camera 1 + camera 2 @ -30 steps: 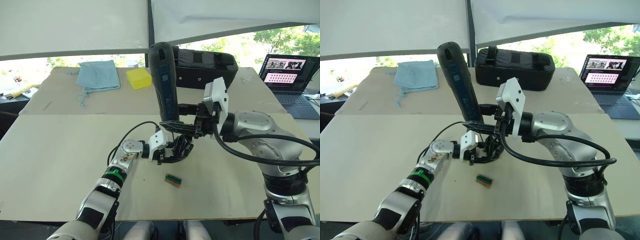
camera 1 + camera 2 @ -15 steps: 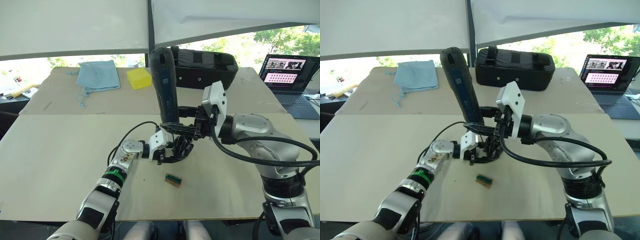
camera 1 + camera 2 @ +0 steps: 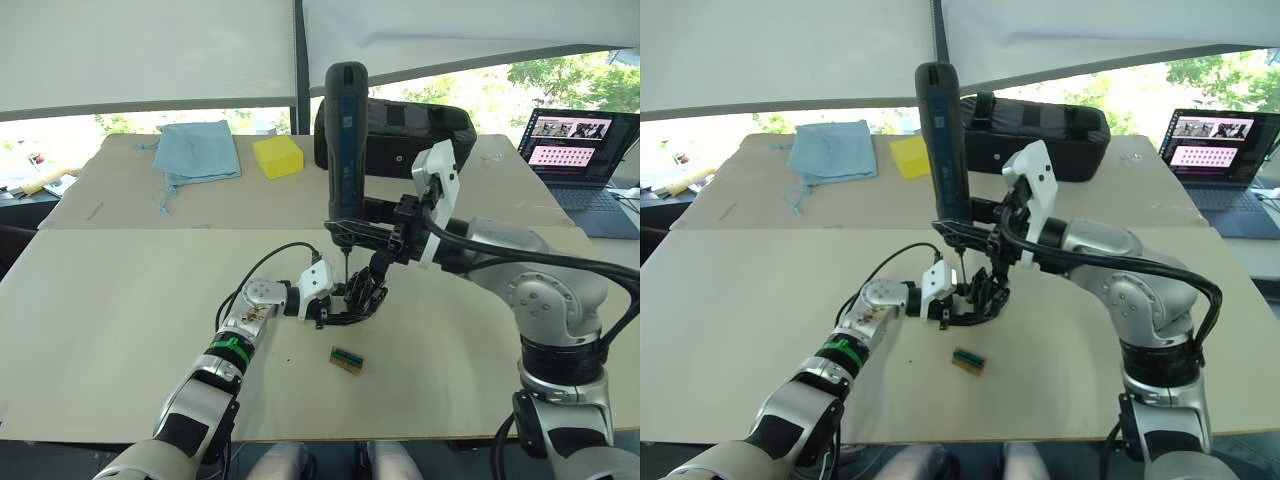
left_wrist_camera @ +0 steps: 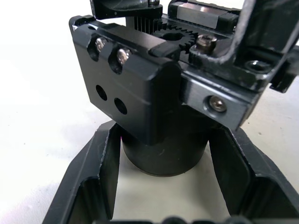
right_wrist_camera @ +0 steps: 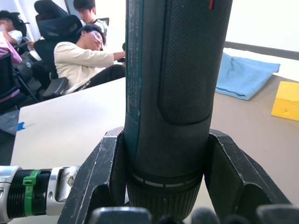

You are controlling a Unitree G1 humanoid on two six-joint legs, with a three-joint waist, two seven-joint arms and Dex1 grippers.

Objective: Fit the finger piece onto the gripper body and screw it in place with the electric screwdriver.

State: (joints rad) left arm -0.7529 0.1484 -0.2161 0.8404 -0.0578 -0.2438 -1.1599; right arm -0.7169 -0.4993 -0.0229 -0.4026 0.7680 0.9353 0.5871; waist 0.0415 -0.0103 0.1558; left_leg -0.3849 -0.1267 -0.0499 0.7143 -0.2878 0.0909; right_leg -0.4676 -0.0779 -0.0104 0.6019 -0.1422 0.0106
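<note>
— While the right end effector (image 3: 352,236) holds it upright, where does that dark, slim, pen-like electric screwdriver (image 3: 345,145) with the bluish side label sit?

— Clamped between the two black fingers (image 5: 100,182), low on its barrel; it stands almost straight up over the middle of the pale tabletop (image 3: 120,300); its thin metal bit points down at the small black gripper body (image 3: 362,296) just beneath it; whether the bit touches the part, I cannot tell.

— And the left end effector (image 3: 335,308)?

— Closed on the round, motor-like base of that gripper body (image 4: 161,151); the left wrist view shows a black finger (image 4: 96,177) on either side of the base, pressed to it; above it sits a black block with two small screws and a toothed gear; the assembly rests on the tabletop at the centre.

— The finger piece?

— A pointed black part rises from the gripper body, just under the screwdriver; more than that I cannot make out.

— Anything else lying about?

— A small green-and-brown block (image 3: 347,360) lies on the tabletop near the gripper body, on the side towards the robot; at the far side are a folded light-blue cloth (image 3: 196,150), a yellow sponge-like block (image 3: 277,156) beside it, and a large black case (image 3: 1030,135) behind the screwdriver; an open laptop (image 3: 578,150) sits at the far right; in the right wrist view, people (image 5: 84,56) sit in chairs beyond the tabletop's edge.
</note>
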